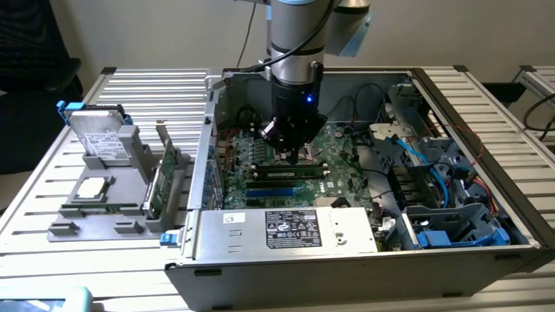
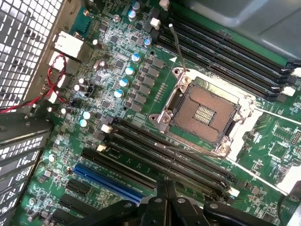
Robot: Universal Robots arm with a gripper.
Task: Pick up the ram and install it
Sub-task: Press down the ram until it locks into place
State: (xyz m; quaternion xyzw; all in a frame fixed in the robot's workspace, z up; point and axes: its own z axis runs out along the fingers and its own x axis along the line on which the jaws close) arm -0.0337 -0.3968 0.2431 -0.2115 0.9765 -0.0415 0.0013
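Note:
The ram, a long green stick with black chips, stands in a memory slot on the motherboard inside the open computer case. My gripper hangs just above the ram's middle; whether it touches the ram I cannot tell. In the wrist view my gripper has its two dark fingers pressed together with nothing between them, over the row of black memory slots. I cannot make out the ram there. The empty processor socket lies beyond those slots.
A grey holder at the exterior view's left carries a hard drive, a square silver processor and an upright green expansion card. The power supply, cables and blue drive bays crowd the case.

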